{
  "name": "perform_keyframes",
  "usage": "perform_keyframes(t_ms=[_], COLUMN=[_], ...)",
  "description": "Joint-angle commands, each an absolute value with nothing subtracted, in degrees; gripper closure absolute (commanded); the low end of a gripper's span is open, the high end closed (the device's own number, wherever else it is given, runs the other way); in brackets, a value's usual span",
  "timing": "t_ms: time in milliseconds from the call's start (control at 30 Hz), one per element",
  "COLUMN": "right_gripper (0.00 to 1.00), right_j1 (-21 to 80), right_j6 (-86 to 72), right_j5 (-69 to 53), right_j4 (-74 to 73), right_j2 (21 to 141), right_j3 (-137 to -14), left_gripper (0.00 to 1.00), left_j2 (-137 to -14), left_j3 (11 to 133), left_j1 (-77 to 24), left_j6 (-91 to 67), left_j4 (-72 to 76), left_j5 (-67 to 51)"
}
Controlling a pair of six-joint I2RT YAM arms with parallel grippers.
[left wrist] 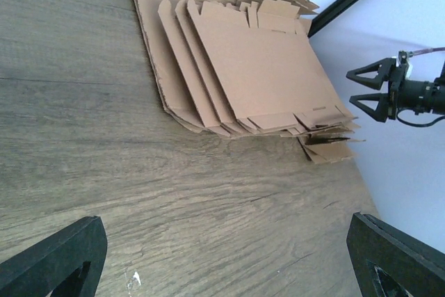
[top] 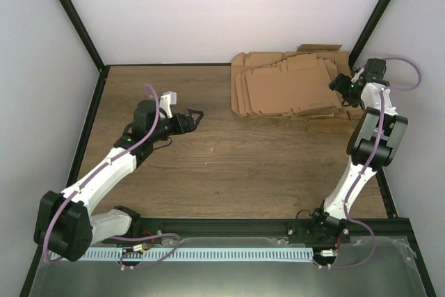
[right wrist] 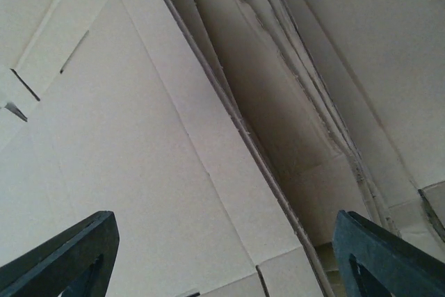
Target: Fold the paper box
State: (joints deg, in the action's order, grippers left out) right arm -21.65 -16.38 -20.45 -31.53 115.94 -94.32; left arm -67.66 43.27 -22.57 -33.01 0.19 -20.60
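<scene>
1. A pile of flat brown cardboard sheets [top: 285,88] lies at the far right of the wooden table [top: 208,172], close to the back corner.
2. The sheets lie on top of each other, a bit fanned out, with flaps and slits along their edges.
3. I cannot tell which sheet is the paper box. Every brown piece in view lies in that pile.
4. The right gripper [top: 339,83] hangs at the right end of the pile, with its two fingers spread wide apart and nothing between them.
5. Its own camera sees cardboard all over, very near. The left wrist view shows it up in the air, not touching the sheets.
6. The left gripper [top: 192,120] is over the left middle of the table, well apart from the pile. It points toward the pile, fingers spread wide and holding nothing.
</scene>
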Motion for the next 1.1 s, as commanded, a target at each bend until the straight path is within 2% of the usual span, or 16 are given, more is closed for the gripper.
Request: perform_keyframes(t_ms=[0, 200, 367, 667, 800, 1067], right_gripper=[0.12, 0.14, 0.17, 0.17, 0.17, 0.18], right_j1=[-21.36, -19.99, -17.56, -9.48, -8.75, -8.78], right_j6=[-15.74, -14.86, -14.50, -14.15, -15.03, -16.25], right_j5=[-21.40, -23.39, -26.51, -23.75, -27.47, -31.41], right_j4=[-32.81, -34.02, -33.49, -32.87, -30.57, -28.14], right_j2=[118.20, 119.12, 117.15, 112.73, 111.11, 110.81], right_j3=[-97.01, -96.33, -94.64, -91.35, -89.69, -88.81], left_gripper=[0.02, 0.02, 0.03, 0.02, 0.02, 0.01], left_j2=[-66.80, -67.05, -66.68, -67.51, -68.38, -76.13], left_j3=[42.99, 42.84, 42.52, 42.35, 42.42, 46.68], left_j1=[-22.94, -22.90, -22.94, -22.92, -22.94, -22.38], left_j6=[-33.48, -33.82, -33.58, -33.65, -33.54, -32.98], left_j4=[-0.02, 0.26, 0.26, 1.20, 1.42, 0.87], left_j5=[-20.14, -20.45, -20.30, -20.70, -21.03, -20.93])
